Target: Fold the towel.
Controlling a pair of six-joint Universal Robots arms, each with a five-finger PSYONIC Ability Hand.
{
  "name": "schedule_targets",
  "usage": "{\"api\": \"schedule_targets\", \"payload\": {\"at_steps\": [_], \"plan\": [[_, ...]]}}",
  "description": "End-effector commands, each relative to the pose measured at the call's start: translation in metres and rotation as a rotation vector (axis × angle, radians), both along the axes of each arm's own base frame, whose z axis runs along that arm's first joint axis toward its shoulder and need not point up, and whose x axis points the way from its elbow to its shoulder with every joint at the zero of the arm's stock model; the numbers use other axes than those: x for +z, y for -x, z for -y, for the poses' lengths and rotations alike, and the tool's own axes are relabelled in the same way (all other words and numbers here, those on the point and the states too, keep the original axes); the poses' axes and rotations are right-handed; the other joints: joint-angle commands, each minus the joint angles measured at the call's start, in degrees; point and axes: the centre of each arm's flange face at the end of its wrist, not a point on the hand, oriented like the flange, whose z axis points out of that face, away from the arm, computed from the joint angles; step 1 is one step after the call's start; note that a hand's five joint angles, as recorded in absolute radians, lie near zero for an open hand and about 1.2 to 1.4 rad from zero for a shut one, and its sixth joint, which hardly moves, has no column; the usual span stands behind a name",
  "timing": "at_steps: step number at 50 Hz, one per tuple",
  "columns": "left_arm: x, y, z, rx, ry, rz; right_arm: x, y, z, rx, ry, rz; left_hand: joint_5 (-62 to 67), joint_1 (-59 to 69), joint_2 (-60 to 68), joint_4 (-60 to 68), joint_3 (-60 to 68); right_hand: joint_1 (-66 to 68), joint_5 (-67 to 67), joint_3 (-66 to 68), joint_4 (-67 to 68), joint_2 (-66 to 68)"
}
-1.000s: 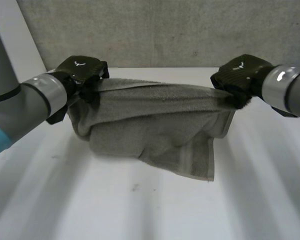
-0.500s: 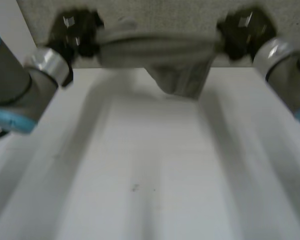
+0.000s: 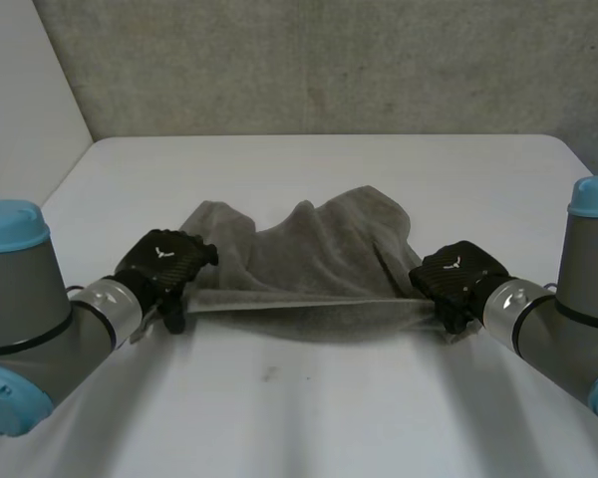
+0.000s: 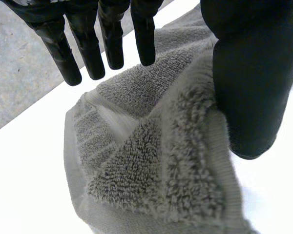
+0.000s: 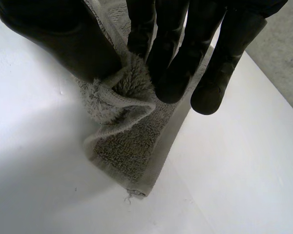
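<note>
Arms: my left arm (image 3: pixel 30 319) and right arm (image 3: pixel 568 319) come in from the near corners, angled toward each other.
Left hand: my left hand (image 3: pixel 162 267) is at the towel's near left corner. In the left wrist view (image 4: pixel 249 83) the fingers are straight and spread well off the thumb, so nothing's pinched. The thumb just lies against a raised fold.
Right hand: my right hand (image 3: pixel 456 279) is at the near right corner. In the right wrist view (image 5: pixel 171 48) thumb and fingers are closed tight on a bunched bit of the corner.
Towel: the grey towel (image 3: pixel 309 259) sits mid-table between my hands. Its near edge runs straight from one hand to the other, and the rest lies rumpled behind it.
Table: the white table (image 3: pixel 309 398) is under everything.
Wall: a grey wall (image 3: pixel 329 60) stands past the far edge.
</note>
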Motion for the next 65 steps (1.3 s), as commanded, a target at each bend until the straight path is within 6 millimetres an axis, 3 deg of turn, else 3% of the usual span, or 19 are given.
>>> {"api": "schedule_targets", "payload": {"at_steps": [1, 14, 24, 27, 29, 31, 32, 33, 35, 37, 42, 46, 52, 65], "plan": [[0.005, -0.001, -0.003, 0.002, 0.047, -0.015, -0.006, 0.001, -0.005, -0.001, 0.019, 0.011, 1.0, 0.7, 0.9, 0.7, 0.8, 5.9, 3.3, 4.0, 3.3, 3.8], [-0.007, -0.008, 0.0, 0.028, 0.093, -0.022, -0.015, 0.004, -0.011, -0.012, 0.006, 0.026, 8.4, 8.1, 8.3, 8.1, 8.2, 5.9, 3.3, 4.0, 3.3, 3.8], [0.001, -0.019, -0.01, 0.051, 0.134, -0.037, -0.017, 0.004, -0.013, -0.022, -0.003, 0.04, 41.2, 40.8, 41.1, 40.9, 41.0, 5.9, 3.3, 4.0, 3.3, 3.8], [0.0, -0.019, -0.013, 0.051, 0.131, -0.036, -0.016, 0.003, -0.013, -0.023, -0.006, 0.048, 43.7, 43.4, 43.6, 43.4, 43.6, 5.9, 3.3, 4.0, 3.3, 3.8], [-0.002, -0.019, -0.017, 0.045, 0.121, -0.036, -0.015, 0.002, -0.015, -0.025, -0.01, 0.062, 55.4, 55.1, 55.3, 55.2, 55.3, 5.9, 3.3, 4.0, 3.3, 3.8], [-0.003, -0.02, -0.019, 0.045, 0.114, -0.034, -0.014, 0.001, -0.016, -0.026, -0.011, 0.069, 59.1, 58.8, 59.0, 58.9, 59.0, 5.9, 3.3, 4.0, 3.3, 3.8], [-0.005, -0.02, -0.021, 0.046, 0.107, -0.033, -0.012, 0.001, -0.016, -0.03, -0.012, 0.077, 59.2, 58.8, 59.1, 58.9, 59.0, -3.0, -5.6, -5.0, -5.6, -5.1], [-0.005, -0.02, -0.021, 0.046, 0.107, -0.033, -0.012, 0.001, -0.016, -0.03, -0.012, 0.077, 59.2, 58.8, 59.1, 58.9, 59.0, -3.1, -5.7, -5.0, -5.7, -5.2], [-0.007, -0.02, -0.023, 0.044, 0.098, -0.031, -0.01, 0.003, -0.014, -0.055, -0.022, 0.103, 59.2, 58.8, 59.1, 58.9, 59.0, -49.8, -52.4, -51.8, -52.4, -51.9], [-0.008, -0.021, -0.023, 0.046, 0.097, -0.031, -0.008, 0.004, -0.012, -0.072, -0.032, 0.124, 59.2, 58.8, 59.1, 58.9, 59.0, -56.2, -58.8, -58.1, -58.8, -58.3], [0.007, -0.022, -0.021, 0.056, 0.137, -0.046, 0.002, 0.008, -0.007, -0.121, -0.057, 0.2, 59.2, 58.8, 59.1, 58.9, 59.0, -57.5, -60.1, -59.4, -60.1, -59.6], [0.032, -0.037, -0.013, 0.114, 0.222, -0.064, 0.008, 0.032, 0.009, -0.202, -0.1, 0.204, 59.2, 58.8, 59.1, 58.9, 59.0, -56.3, -58.9, -58.2, -58.9, -58.4], [0.05, -0.053, -0.004, 0.169, 0.287, -0.07, 0.007, 0.044, 0.008, -0.181, -0.194, 0.198, 59.2, 58.8, 59.1, 58.9, 59.0, -53.8, -56.4, -55.7, -56.4, -55.9], [0.048, -0.082, 0.02, 0.242, 0.282, -0.071, -0.015, 0.053, 0.002, -0.196, -0.222, 0.23, 59.2, 58.8, 59.1, 58.9, 59.0, -51.2, -53.8, -53.2, -53.8, -53.3]]}}
